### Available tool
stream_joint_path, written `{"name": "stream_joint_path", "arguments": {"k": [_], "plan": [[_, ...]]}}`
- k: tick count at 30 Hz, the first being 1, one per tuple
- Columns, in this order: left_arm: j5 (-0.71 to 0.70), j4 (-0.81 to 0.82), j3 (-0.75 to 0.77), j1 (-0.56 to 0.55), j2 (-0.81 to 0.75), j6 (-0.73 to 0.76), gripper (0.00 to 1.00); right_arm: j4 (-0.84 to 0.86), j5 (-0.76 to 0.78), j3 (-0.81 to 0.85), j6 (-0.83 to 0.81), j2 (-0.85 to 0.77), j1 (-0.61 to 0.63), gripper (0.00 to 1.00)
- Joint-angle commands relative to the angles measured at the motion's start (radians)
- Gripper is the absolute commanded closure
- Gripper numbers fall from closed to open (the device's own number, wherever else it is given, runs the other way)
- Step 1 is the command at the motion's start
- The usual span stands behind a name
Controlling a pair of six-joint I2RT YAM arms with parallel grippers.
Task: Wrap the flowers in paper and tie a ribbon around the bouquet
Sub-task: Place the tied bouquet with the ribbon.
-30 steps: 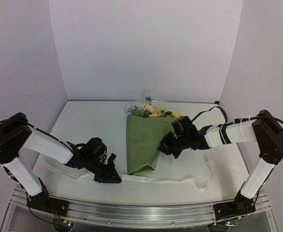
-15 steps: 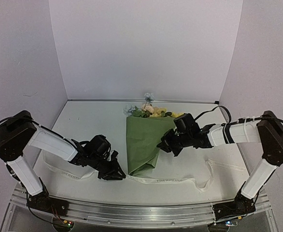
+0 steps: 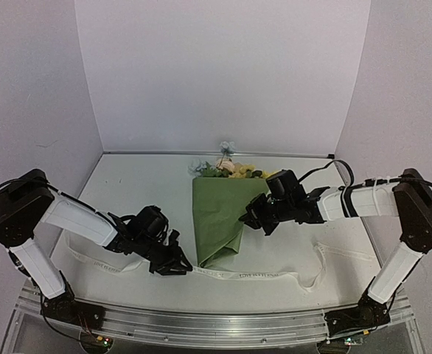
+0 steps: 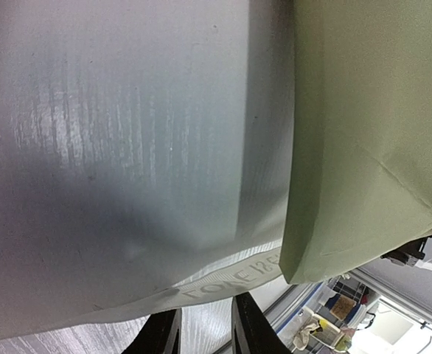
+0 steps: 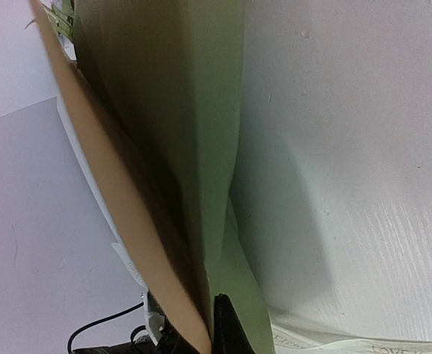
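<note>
Olive-green paper, tan reverse; cream lettered ribbon

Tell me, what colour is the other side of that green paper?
Tan-brown: the paper shows its reverse along the lifted edge. Best seen in the right wrist view.

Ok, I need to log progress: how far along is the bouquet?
Done: the paper is folded into a cone around the flowers. In hand: the right gripper is shut on the paper's edge; the left gripper, jaws slightly apart, sits at the ribbon by the cone's tip. Remaining: the ribbon lies flat on the table, untied.
</note>
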Motion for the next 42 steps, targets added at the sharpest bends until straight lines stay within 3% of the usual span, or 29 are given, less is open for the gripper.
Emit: {"name": "stream_joint_path", "arguments": {"k": [1,22,35,42], "plan": [[-0.044,-0.077,-0.032,-0.002,-0.030,-0.014,0.75,0.027,-0.005,0.044,0.010,-0.035,-0.007,1.00],[0.009,-0.097,0.055,0.000,-0.023,-0.009,0.77,0.037,-0.008,0.008,0.063,-0.094,0.013,1.00],[0.060,0.147,0.031,0.157,0.132,-0.134,0.80,0.140,0.020,-0.108,0.117,-0.091,0.092,1.00],[0.071,0.212,0.060,0.182,0.220,-0.180,0.81,0.188,0.043,-0.170,0.151,-0.074,0.151,1.00]]}}
